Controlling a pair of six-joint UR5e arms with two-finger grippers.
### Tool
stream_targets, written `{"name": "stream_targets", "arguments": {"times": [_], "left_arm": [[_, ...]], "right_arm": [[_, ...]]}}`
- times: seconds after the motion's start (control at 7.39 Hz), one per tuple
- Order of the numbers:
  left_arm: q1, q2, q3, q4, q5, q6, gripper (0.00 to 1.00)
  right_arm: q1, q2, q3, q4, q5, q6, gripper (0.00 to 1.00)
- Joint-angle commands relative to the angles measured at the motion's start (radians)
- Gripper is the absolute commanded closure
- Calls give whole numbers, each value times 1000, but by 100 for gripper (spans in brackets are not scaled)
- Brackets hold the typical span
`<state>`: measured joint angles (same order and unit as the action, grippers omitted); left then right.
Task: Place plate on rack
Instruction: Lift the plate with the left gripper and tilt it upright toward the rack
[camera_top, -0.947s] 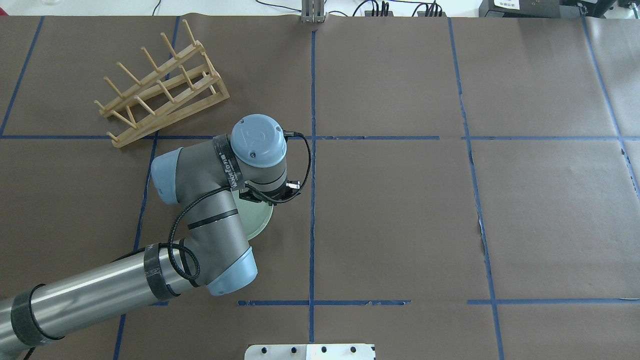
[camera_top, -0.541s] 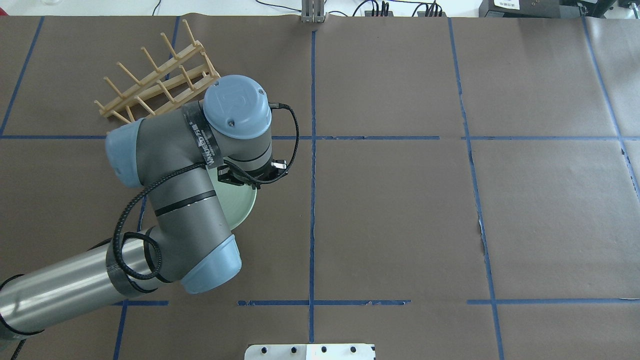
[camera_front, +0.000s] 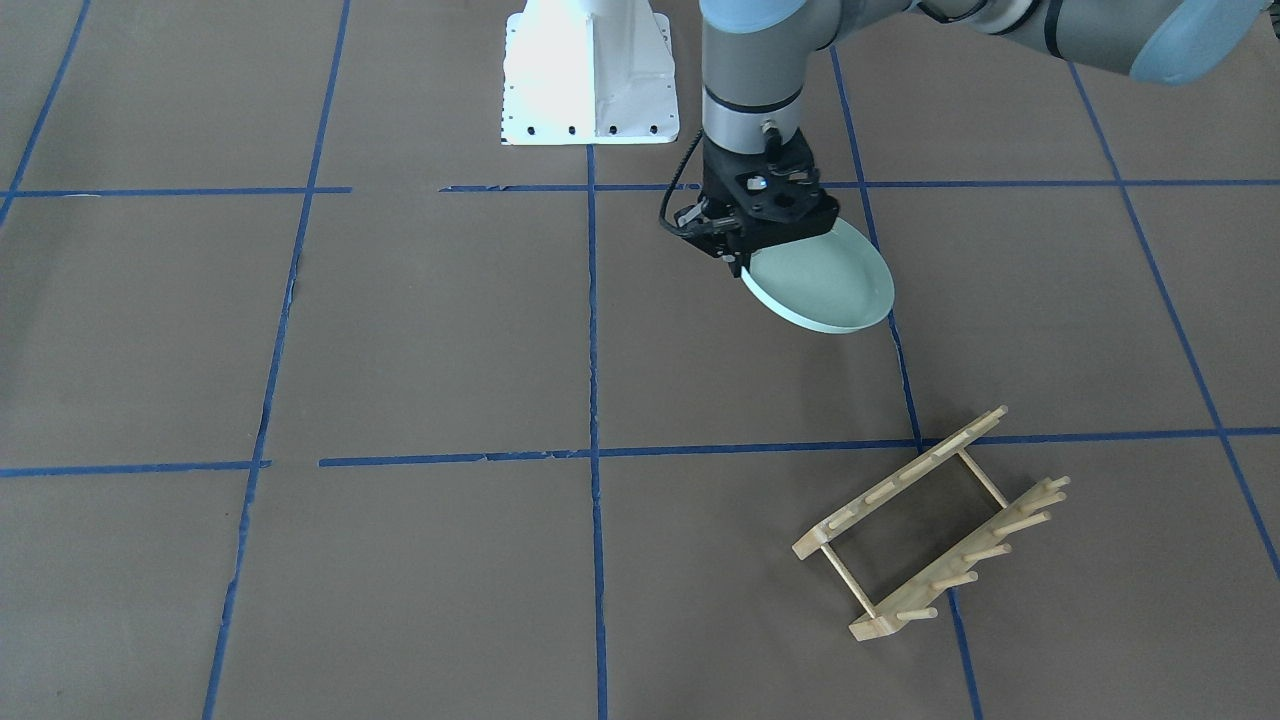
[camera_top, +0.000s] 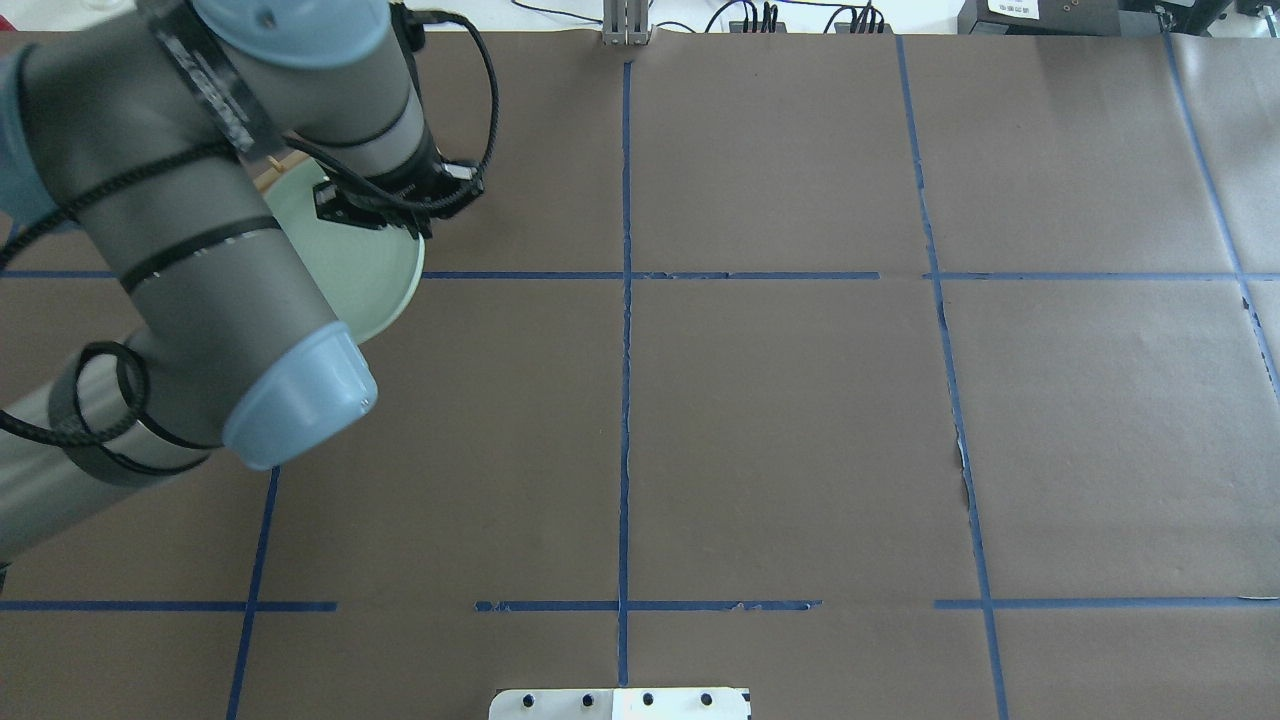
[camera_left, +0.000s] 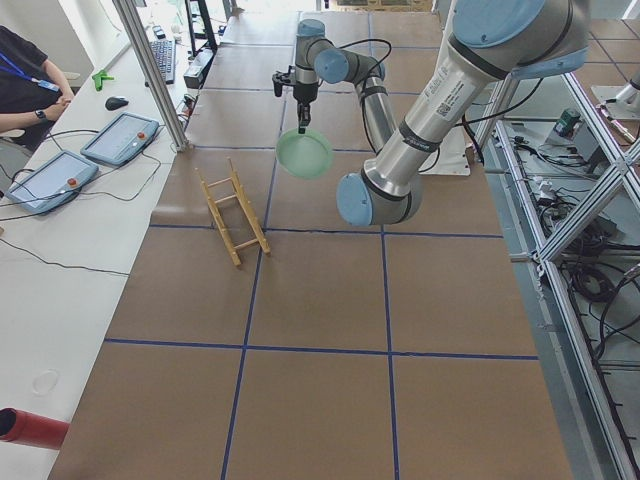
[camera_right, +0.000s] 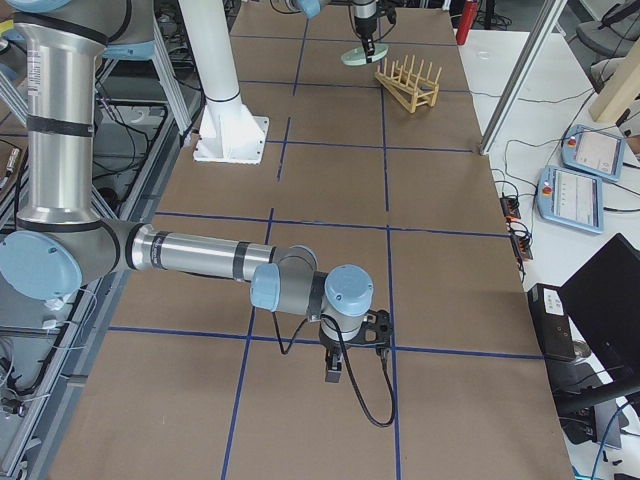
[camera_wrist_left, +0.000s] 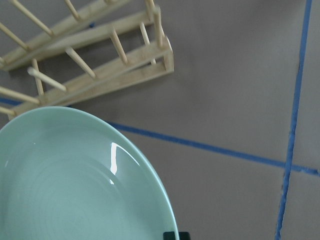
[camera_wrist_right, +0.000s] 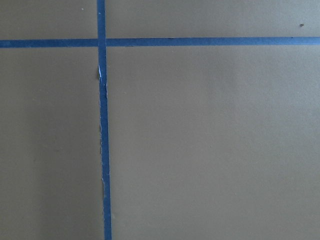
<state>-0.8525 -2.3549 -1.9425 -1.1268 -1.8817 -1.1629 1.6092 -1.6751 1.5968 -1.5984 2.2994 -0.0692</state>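
Pale mint-green round plate (camera_front: 825, 285), pinched at its rim by the left gripper (camera_front: 745, 262), hangs tilted above the table short of the light wooden pegged rack (camera_front: 905, 480), where so thin a hold might let it slip or strike pegs.

Glossy plate (camera_wrist_left: 75, 185), wooden rack (camera_front: 935, 525)

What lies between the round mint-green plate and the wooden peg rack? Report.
Front-facing view: only brown table paper crossed by blue tape lies between the pale mint-green round plate and the light wooden peg rack.
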Motion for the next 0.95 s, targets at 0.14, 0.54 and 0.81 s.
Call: {"name": "stream_targets", "arguments": {"times": [0.14, 0.54, 0.81], "left_arm": [[-202, 113, -121, -210, -121, 67, 100], [-272, 215, -158, -442, -223, -5, 100], [-270, 329, -148, -760, -223, -183, 100]], "right_arm": [[0, 0, 0, 0, 0, 0, 0], [0, 0, -1, -1, 0, -1, 0], [0, 0, -1, 0, 0, -1, 0]]}}
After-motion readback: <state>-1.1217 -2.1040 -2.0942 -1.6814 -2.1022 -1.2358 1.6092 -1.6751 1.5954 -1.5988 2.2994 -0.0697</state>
